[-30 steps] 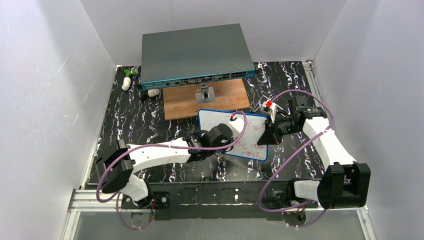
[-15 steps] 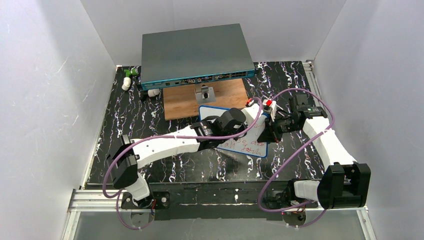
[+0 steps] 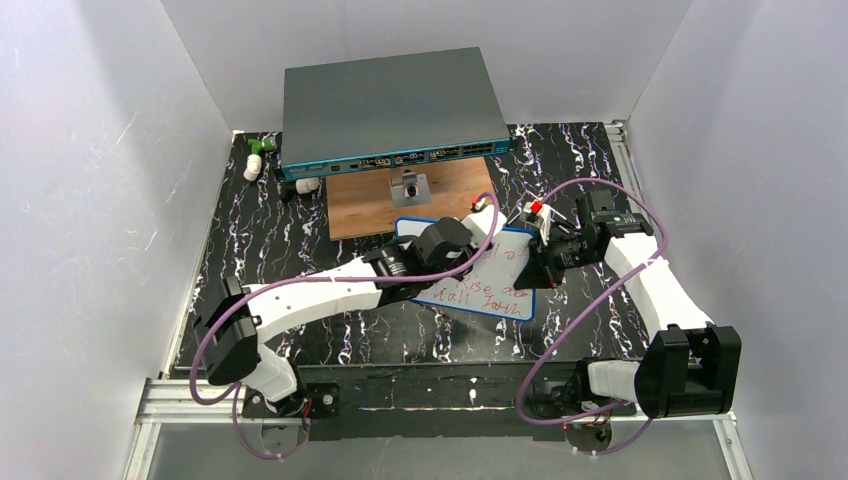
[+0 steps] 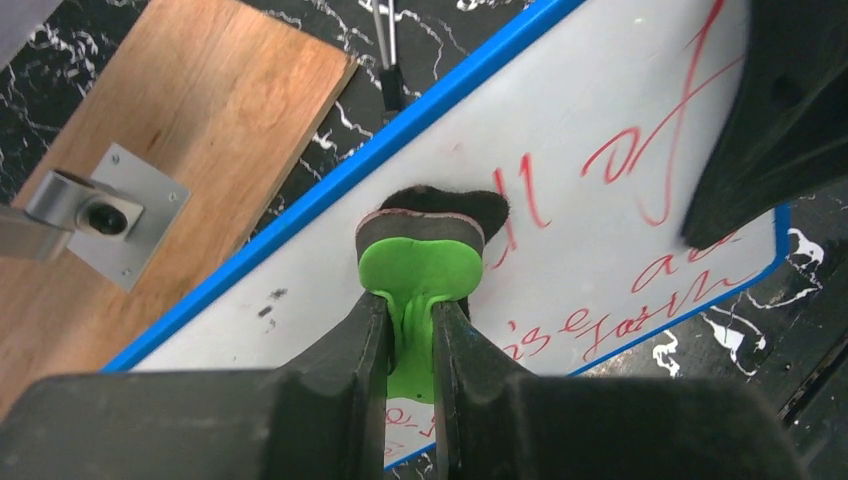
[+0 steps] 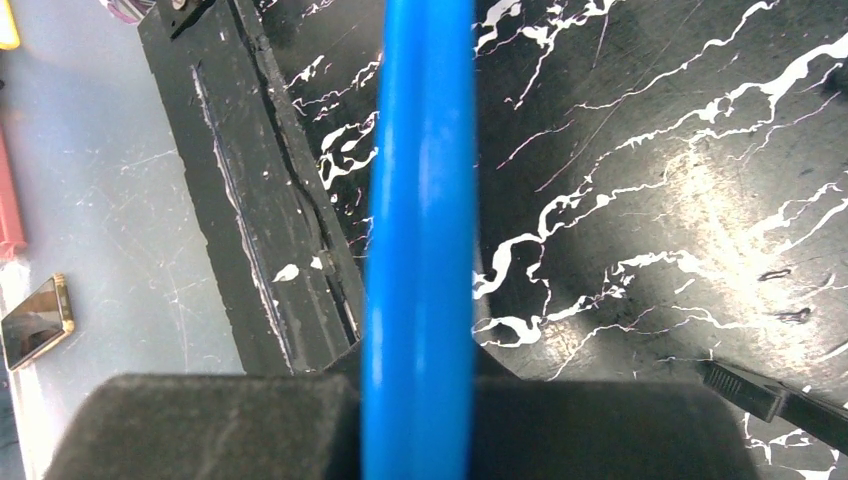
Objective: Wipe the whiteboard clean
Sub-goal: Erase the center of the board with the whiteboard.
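The whiteboard (image 3: 497,285), white with a thin blue frame, is held tilted above the black marbled table and carries red handwriting on its right and near parts. My left gripper (image 3: 470,232) is over the board's far-left part. In the left wrist view it (image 4: 410,305) is shut on a green eraser (image 4: 420,262) whose dark felt presses on the whiteboard (image 4: 600,230). My right gripper (image 3: 537,268) is shut on the board's right edge. In the right wrist view it (image 5: 420,375) clamps the blue frame (image 5: 420,200). One of its fingers (image 4: 780,110) shows in the left wrist view.
A grey-teal network switch (image 3: 390,100) stands at the back. A brown wooden board (image 3: 360,210) with a metal bracket (image 3: 410,187) lies just behind the whiteboard. Small white and green pieces (image 3: 257,155) lie at the back left corner.
My left gripper carried the eraser from the board's near middle to its far right, then back left along the far edge. The right gripper has held the board's edge throughout.
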